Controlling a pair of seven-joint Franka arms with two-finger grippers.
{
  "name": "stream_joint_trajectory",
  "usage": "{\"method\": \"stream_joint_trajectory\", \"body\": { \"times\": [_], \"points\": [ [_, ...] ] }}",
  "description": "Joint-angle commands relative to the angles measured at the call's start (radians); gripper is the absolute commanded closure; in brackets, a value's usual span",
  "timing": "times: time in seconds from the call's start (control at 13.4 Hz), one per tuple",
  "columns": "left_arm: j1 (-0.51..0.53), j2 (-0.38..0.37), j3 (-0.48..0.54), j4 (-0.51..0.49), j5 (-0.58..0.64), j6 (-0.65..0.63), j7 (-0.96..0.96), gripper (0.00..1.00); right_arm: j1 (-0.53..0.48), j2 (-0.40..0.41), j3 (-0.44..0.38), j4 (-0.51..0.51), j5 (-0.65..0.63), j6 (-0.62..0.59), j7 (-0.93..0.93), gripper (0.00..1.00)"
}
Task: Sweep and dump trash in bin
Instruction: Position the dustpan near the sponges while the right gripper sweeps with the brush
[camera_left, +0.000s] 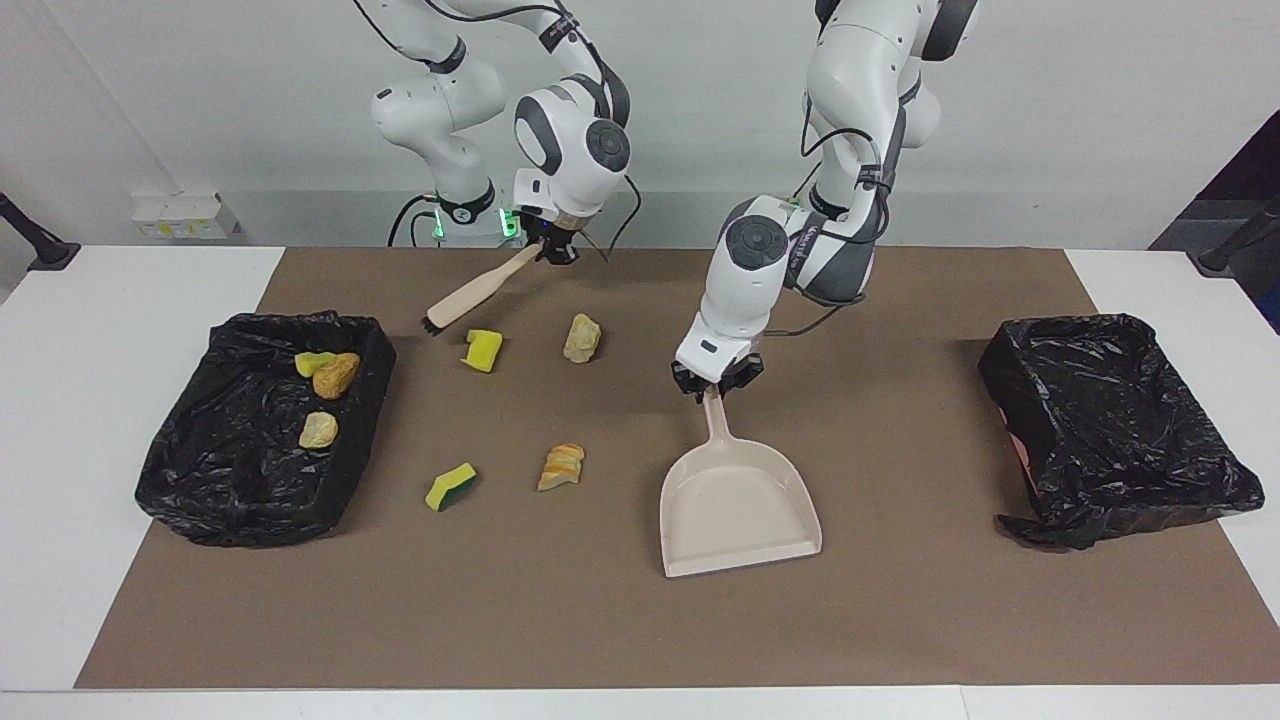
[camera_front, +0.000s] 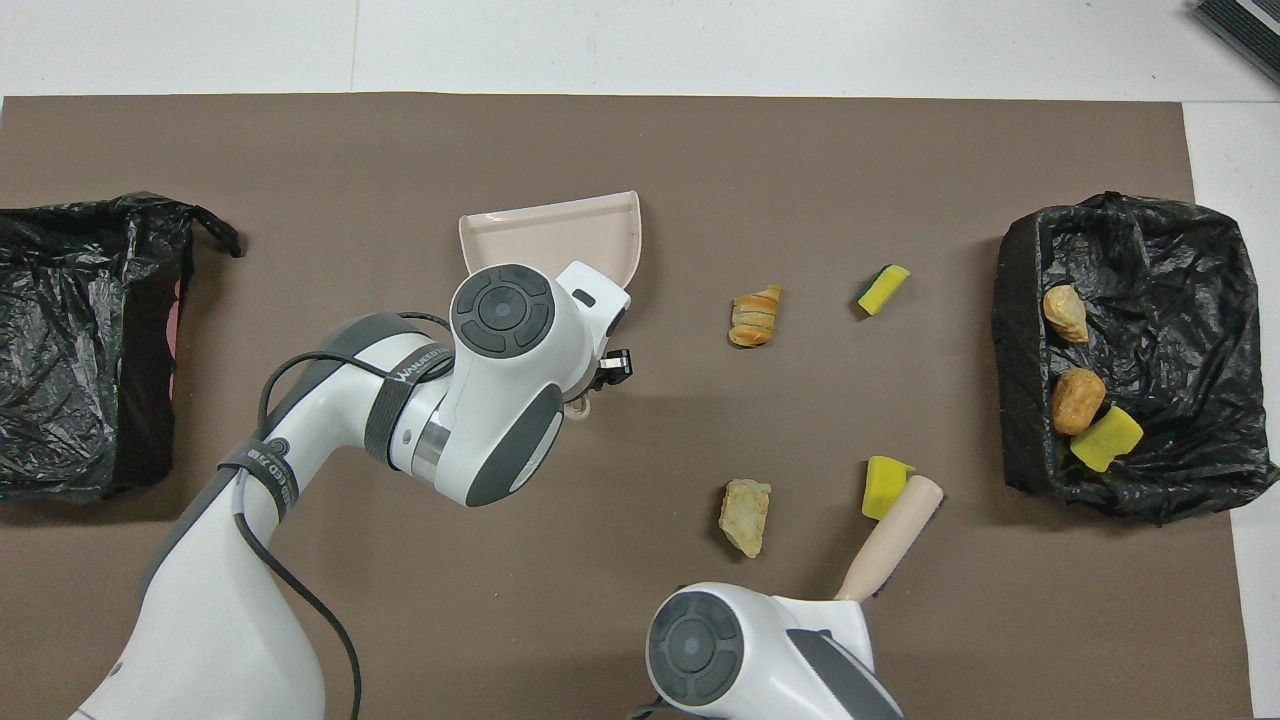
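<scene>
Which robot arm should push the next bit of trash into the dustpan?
The right one, probably. The right gripper holds the beige wooden brush beside the yellow sponge scrap; the left gripper holds the beige plastic dustpan.

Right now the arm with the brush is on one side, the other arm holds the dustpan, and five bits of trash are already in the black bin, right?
Not quite: three bits are in the black bin, not five, as the facing view shows. Four more lie on the brown mat. The rest is right: the right gripper holds the brush and the left gripper holds the dustpan.
</scene>
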Motion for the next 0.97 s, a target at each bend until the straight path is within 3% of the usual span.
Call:
{"method": "stream_joint_trajectory", "body": {
  "times": [0.0,0.15,0.37,0.75,0.9],
  "points": [
    [0.018,-0.056,0.015,-0.008,0.046,-0.036,0.163,1.0,-0.014,-0.053,0.012,-0.051,0.046,0.076,-0.042,1.0],
    [0.035,-0.09,0.016,-0.01,0.048,-0.079,0.343,1.0,0.019,-0.044,0.013,-0.051,0.087,0.18,-0.047,1.0],
    [0.09,-0.17,0.015,-0.022,0.048,-0.194,0.692,1.0,-0.02,0.015,0.012,-0.025,0.094,0.317,-0.166,1.0],
    [0.194,-0.277,0.015,-0.105,0.048,-0.248,1.223,1.0,-0.055,0.165,0.012,0.173,0.097,0.363,-0.29,1.0],
    [0.22,-0.299,0.015,-0.149,0.048,-0.248,1.31,1.0,-0.065,0.211,0.009,0.247,0.148,0.348,-0.404,1.0]
  ]
}}
